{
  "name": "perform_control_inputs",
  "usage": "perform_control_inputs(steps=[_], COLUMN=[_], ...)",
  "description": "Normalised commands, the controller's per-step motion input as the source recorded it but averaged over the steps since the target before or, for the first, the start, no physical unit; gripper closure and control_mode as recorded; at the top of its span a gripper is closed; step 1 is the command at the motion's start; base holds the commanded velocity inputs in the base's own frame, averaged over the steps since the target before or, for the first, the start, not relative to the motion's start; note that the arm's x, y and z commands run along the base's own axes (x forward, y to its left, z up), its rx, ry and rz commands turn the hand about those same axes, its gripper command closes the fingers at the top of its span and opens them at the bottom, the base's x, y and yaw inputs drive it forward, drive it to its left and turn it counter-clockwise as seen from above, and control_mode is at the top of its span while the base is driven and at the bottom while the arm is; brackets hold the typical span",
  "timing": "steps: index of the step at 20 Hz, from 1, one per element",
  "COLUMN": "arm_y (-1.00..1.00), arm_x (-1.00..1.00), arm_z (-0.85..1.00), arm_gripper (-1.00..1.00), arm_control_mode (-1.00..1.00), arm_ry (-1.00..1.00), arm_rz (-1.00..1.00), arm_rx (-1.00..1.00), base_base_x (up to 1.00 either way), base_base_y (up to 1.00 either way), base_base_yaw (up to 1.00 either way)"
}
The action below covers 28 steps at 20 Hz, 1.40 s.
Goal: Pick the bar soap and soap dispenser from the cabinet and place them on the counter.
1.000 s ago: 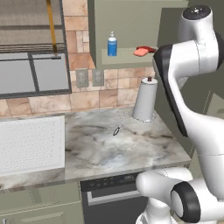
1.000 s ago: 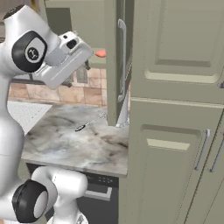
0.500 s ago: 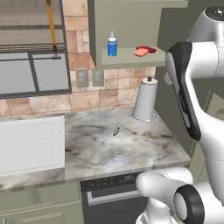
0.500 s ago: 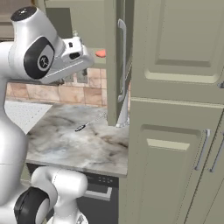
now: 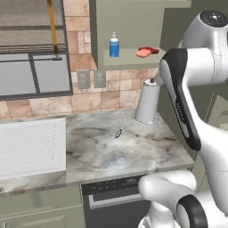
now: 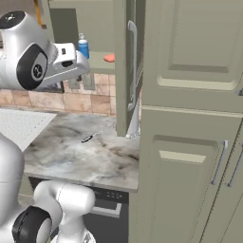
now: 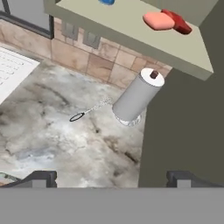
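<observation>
Approach step: fingers spread wide and empty; next you must rise toward the cabinet shelf's bar soap.

left base view: from behind and left of the arm, looking forward and down over the counter toward the open cabinet. right base view: from behind and right, same counter, close against the cabinet door. hand view: nearer, angled down past the paper-towel roll; shelf shared by all.

Cabinet shelf with soap dispenser, bar soap, perhaps a red disc
</observation>
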Motion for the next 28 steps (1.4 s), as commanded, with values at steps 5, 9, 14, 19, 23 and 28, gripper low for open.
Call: perform_control_inputs(steps=[5,9,14,19,23,28], arm_y=[0.01,0.01,0.02,0.0,0.0,0.0], arm_x=[0.12,0.16,0.2,0.27,0.31,0.36], arm_z=[0.0,0.0,0.0,0.0,0.01,0.03], arm_gripper=[-1.0,-1.0,-1.0,-1.0,-1.0,-1.0], arm_control_mode=[-1.0,-1.0,-1.0,-1.0,-1.0,-1.0], arm_ry=[-0.08,-0.07,-0.04,0.0,0.03,0.06], arm_rz=[-0.09,-0.09,-0.12,-0.12,-0.08,-0.01], arm_rx=[0.18,0.15,0.08,0.07,0.09,0.13], base_base_x=[0.0,0.0,0.0,0.0,0.0,0.0], base_base_y=[0.0,0.0,0.0,0.0,0.0,0.0], base_base_yaw=[0.0,0.0,0.0,0.0,0.0,0.0])
